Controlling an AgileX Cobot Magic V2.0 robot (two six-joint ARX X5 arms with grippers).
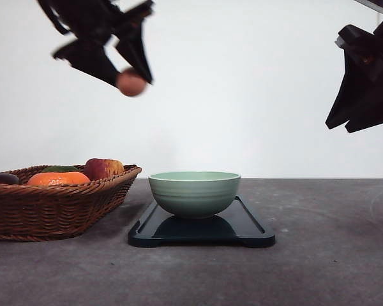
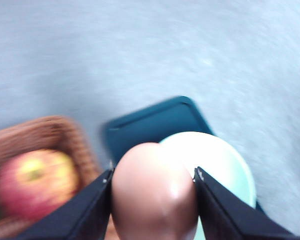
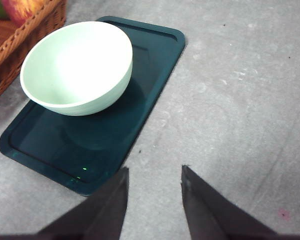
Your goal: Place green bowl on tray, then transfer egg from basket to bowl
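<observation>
Bowl (image 1: pixel 195 193) sits on tray (image 1: pixel 255 231), ready to receive. Left tool (image 1: pixel 131 80) pinches egg (image 1: pixel 131 83) aloft; right tool (image 3: pixel 153 187) spread, idle.

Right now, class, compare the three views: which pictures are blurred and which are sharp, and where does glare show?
Front view: left gripper and egg smeared, green bowl and tray crisp. Left wrist view: blurred throughout, apple and basket soft, bowl washed out white. Right wrist view: sharp, with bright glare inside the bowl.
</observation>
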